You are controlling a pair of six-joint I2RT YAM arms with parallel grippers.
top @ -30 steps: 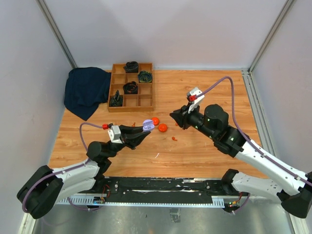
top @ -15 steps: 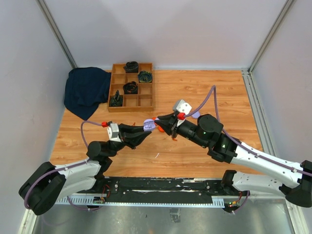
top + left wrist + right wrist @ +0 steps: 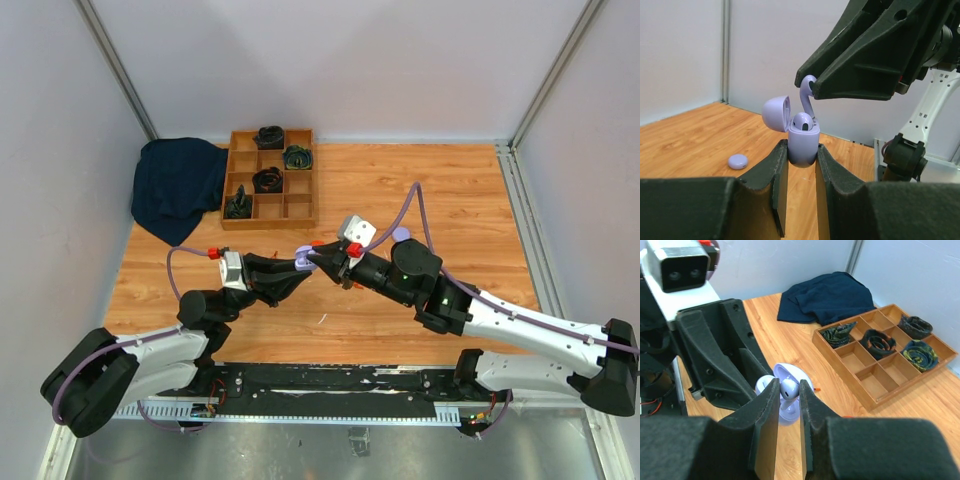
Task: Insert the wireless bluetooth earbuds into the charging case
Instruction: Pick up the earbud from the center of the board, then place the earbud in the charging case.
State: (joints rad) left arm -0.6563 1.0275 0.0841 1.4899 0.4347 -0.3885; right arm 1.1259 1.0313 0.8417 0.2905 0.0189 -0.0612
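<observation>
My left gripper is shut on the lilac charging case, held upright above the table with its lid swung open. One lilac earbud sits in the case. My right gripper is shut on a second lilac earbud, right above the case. In the left wrist view its stem curves down from the right gripper's fingers toward the open slot. From above, the two grippers meet at the case in the middle of the table.
A wooden compartment tray with rolled dark items stands at the back left, beside a dark blue cloth. A lilac disc lies on the table. An orange piece shows just behind the grippers.
The right arm has swung left and slightly back with the earbud, from a little right of the case to directly over it. The left gripper has kept the open case almost still.
</observation>
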